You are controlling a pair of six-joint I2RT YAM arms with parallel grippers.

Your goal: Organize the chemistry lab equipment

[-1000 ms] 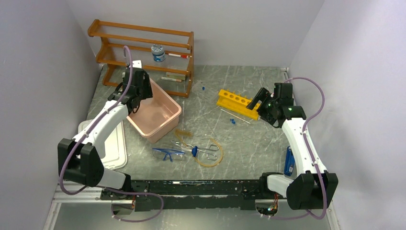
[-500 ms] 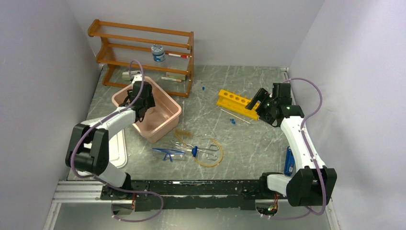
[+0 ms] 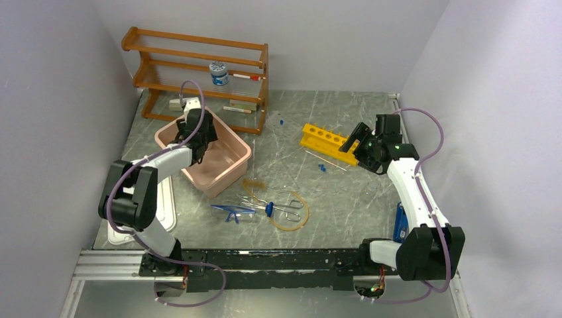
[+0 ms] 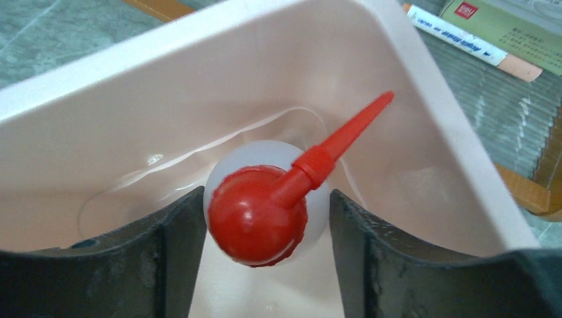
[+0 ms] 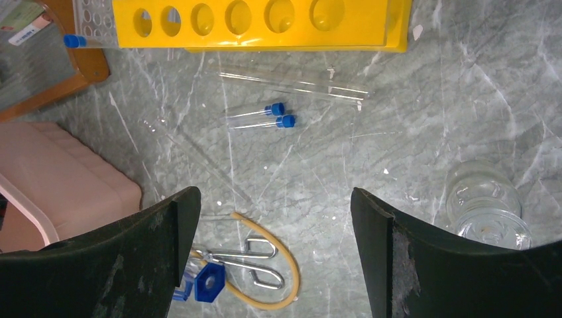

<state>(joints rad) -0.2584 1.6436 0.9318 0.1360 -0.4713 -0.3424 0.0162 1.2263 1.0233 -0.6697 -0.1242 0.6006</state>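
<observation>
Left gripper (image 4: pixel 265 199): set around the squeeze bottle (image 4: pixel 258 215), fingers close against its sides; whether it is clamped or let go cannot be told.
Squeeze bottle: stood in a corner of the pink tub (image 3: pixel 228 173), red nozzle slanted toward the wall.
Right gripper (image 5: pixel 275 199): spread wide with nothing between the fingers, held above the table (image 5: pixel 411 119) near the yellow rack (image 5: pixel 255 40).
Capped tubes (image 5: pixel 265 116): two laid side by side near the rack.
Goggles (image 3: pixel 232 212), tongs (image 3: pixel 281 205), tubing (image 3: pixel 295 222): clustered on the table in front of the tub.

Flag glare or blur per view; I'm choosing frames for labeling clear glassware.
Left wrist: sharp; the squeeze bottle shows highlights on its red cap. Right wrist: crisp, but the clear blue-capped tubes nearly vanish against the marbled table, and the glassware shows bright glints. Top external: even light, soft shadows.
</observation>
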